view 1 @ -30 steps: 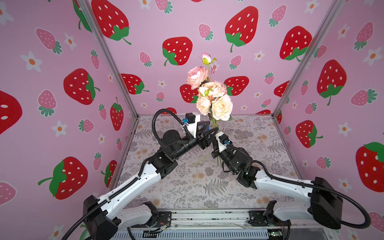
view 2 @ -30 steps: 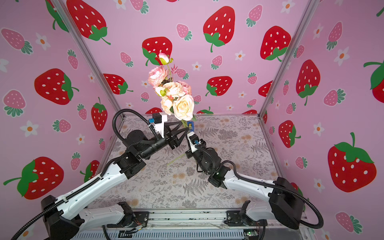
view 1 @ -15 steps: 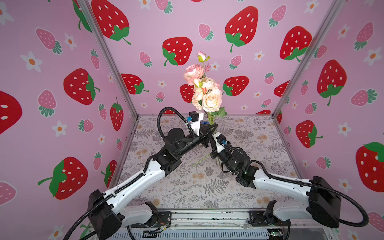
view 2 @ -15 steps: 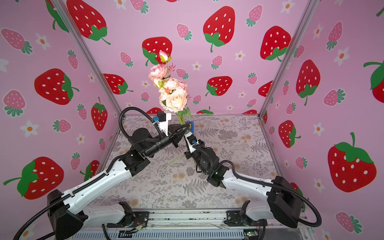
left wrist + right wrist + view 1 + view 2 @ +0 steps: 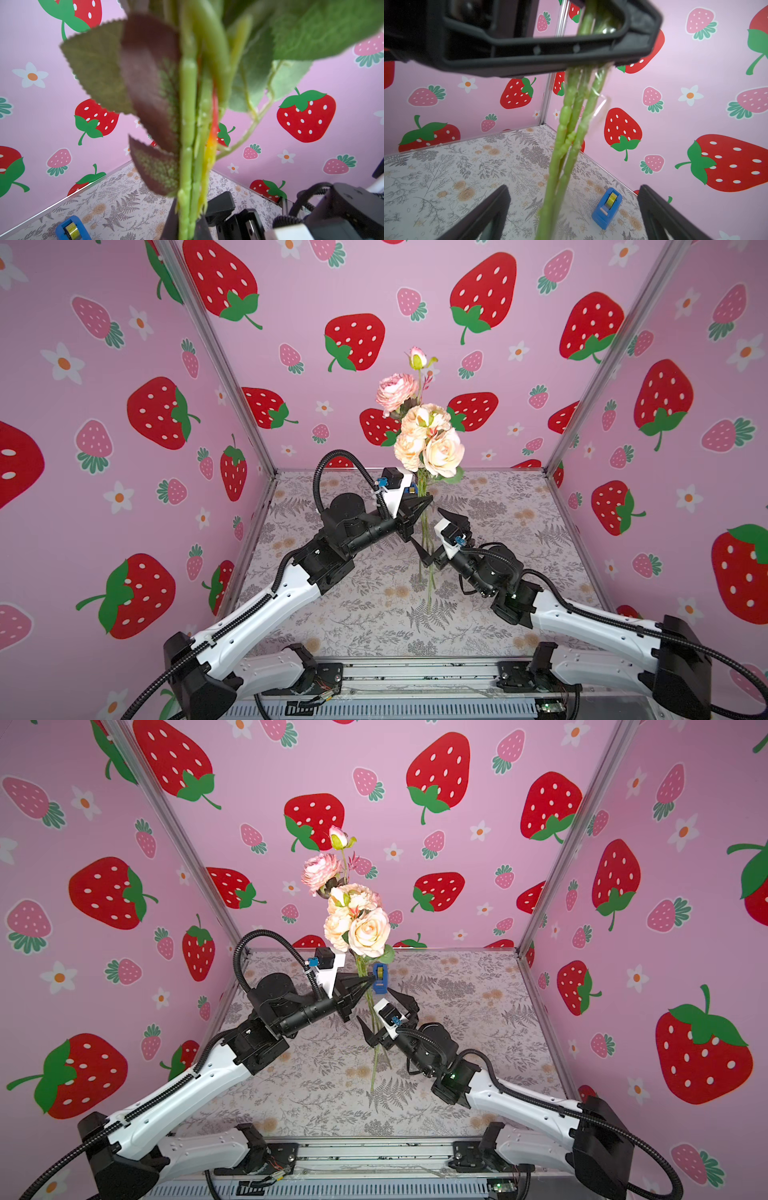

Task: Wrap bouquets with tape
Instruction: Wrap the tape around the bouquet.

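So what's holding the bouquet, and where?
The left gripper is shut on the bouquet, on its upper stems just below the leaves. The right gripper is open astride the lower stems, holding nothing.

The rose bouquet [image 5: 428, 439] stands upright, blue tape dispenser [image 5: 380, 978] behind it.

The left gripper [image 5: 428, 501], at mid-frame, is clamped on the bouquet [image 5: 430, 439]. The right gripper [image 5: 435, 537], just below it, gapes wide.
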Tool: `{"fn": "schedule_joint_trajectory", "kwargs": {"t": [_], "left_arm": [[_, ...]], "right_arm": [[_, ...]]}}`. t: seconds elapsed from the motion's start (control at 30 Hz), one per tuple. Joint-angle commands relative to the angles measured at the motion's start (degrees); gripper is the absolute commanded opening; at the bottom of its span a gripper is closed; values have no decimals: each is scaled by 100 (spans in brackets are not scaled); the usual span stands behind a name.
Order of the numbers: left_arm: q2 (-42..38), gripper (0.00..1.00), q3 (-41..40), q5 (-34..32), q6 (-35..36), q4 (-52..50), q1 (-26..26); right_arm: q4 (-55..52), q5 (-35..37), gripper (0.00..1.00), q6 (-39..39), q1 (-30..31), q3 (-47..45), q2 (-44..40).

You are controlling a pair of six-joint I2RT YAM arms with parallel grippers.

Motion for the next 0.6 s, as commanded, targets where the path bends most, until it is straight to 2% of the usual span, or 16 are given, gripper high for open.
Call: {"fn": "schedule_joint_trajectory", "kwargs": {"t": [0.0,0.07,0.2,0.27,0.43,0.5,0.57], "left_arm": [[-277,0,53,-567,510,495,147],[-359,0,-40,-892,356,697,167],[-410,0,106,-880,111,599,217],[-362,0,219,-652,-303,599,304],[131,0,788,-74,-474,21,413],[364,0,898,477,-675,104,535],[539,0,1017,492,-684,134,595]], "right_arm": [[-702,-721,100,-52,34,-160,-317],[-731,-978,100,134,43,-225,-339],[-805,-882,100,417,44,-263,-150],[-630,-913,100,530,42,-339,-34],[783,-1690,100,-114,100,-974,13],[904,-1898,100,-462,104,-1022,37],[753,-2091,100,-622,104,-953,51]]}}
